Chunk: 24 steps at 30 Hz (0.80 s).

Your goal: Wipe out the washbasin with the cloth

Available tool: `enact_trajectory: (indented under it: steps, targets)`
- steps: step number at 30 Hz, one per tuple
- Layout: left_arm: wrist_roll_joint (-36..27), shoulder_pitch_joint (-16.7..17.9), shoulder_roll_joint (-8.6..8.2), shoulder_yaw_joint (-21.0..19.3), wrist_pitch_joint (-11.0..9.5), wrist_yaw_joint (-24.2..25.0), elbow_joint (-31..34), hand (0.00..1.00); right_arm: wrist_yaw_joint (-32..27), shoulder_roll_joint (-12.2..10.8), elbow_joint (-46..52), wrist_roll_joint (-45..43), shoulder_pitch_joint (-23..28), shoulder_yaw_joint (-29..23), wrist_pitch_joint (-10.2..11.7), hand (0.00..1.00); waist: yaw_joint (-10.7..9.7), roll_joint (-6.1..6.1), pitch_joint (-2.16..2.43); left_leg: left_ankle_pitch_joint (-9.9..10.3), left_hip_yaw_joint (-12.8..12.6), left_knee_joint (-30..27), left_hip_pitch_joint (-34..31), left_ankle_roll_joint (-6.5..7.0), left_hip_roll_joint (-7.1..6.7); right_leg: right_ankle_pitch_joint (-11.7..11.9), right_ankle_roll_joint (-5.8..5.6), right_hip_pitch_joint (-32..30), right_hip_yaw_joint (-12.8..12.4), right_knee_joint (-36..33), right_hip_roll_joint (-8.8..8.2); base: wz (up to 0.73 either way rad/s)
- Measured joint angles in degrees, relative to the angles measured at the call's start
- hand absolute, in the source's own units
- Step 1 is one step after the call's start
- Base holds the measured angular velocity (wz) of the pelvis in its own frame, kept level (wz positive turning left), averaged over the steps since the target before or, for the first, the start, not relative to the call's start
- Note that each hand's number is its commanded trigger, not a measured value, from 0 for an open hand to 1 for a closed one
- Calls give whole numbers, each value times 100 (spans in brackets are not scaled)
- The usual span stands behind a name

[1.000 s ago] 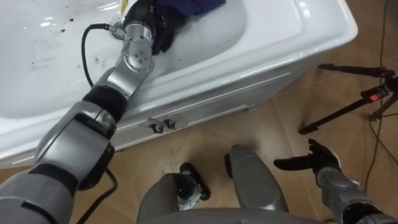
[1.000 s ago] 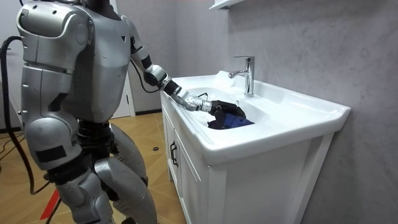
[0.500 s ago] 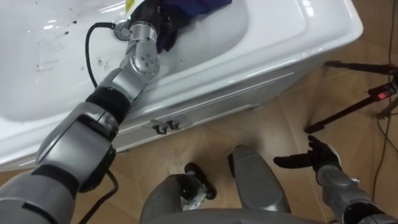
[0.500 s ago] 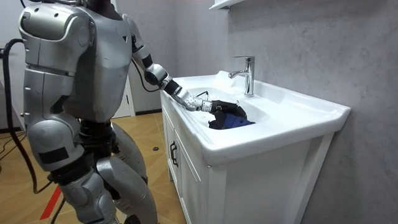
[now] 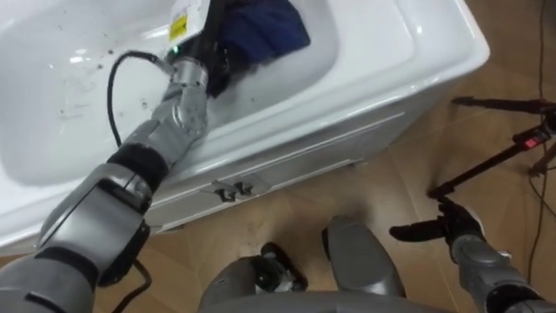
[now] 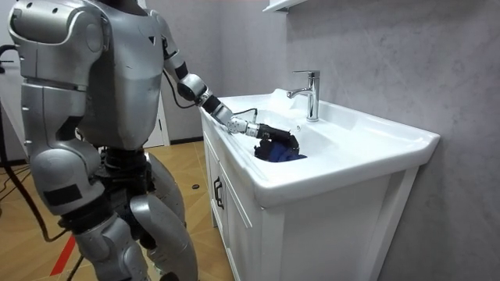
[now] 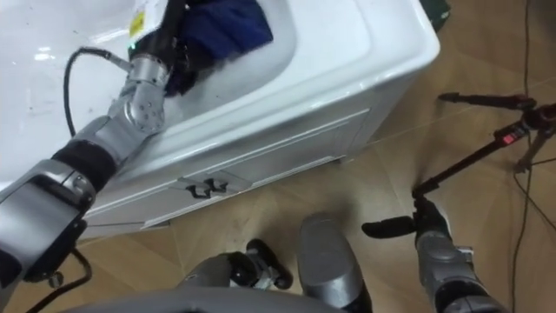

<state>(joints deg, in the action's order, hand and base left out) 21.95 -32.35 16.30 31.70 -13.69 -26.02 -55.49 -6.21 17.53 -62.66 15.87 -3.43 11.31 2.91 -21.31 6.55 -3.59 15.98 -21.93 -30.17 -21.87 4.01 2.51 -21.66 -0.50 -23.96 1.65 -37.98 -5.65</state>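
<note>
While the robot stands close against the white cabinet (image 5: 287,161), its left robot hand (image 5: 211,43) reaches into the basin (image 5: 365,52), fingers curled over a dark blue cloth (image 5: 265,30) bunched in the bowl, out in front of the faucet (image 6: 308,94). The right robot hand (image 5: 439,228) hangs low above the wooden floor (image 5: 382,187), fingers straight, holding nothing

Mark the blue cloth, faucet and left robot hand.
blue cloth (image 5: 265,30): left eye view, middle of the bunched fabric.
faucet (image 6: 314,101): room view, upright stem.
left robot hand (image 6: 276,136): room view, back of the hand.
</note>
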Motion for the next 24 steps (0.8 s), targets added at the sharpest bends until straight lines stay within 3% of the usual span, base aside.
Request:
enact_trajectory:
  steps: [6,11,13,16,18,24]
  targets:
    - [418,500,162,-15,-6,128,45,100,18,79,-31,-321,132,-33,15,0,182,162,117,-44,4,209,297,-67,-17,47,21,315,10,259,41,-3]
    - [1008,1090,560,-162,59,269,549,100,133,87,53,-549,206,-149,11,0,309,224,175,-100,24,362,474,-124,-50,56,37,526,38,378,48,1]
    - [1332,1230,573,-257,172,300,693,100,155,82,54,-728,248,-162,14,0,402,220,176,-115,64,409,558,-145,-53,65,54,606,66,450,61,8]
    - [1661,1532,591,-376,296,396,924,100,176,67,84,-804,317,-381,22,0,454,236,216,-165,141,577,746,-185,-84,92,78,840,167,660,61,9]
    - [1719,1751,593,-438,375,413,1035,100,169,71,130,-862,410,-497,30,0,470,222,274,-208,173,709,890,-206,-115,97,81,988,197,767,60,9]
    - [2427,1999,557,-513,502,493,1115,100,140,74,256,-1179,618,-827,31,0,629,267,356,-267,225,1059,1303,-293,-112,219,126,1474,269,1248,129,-3]
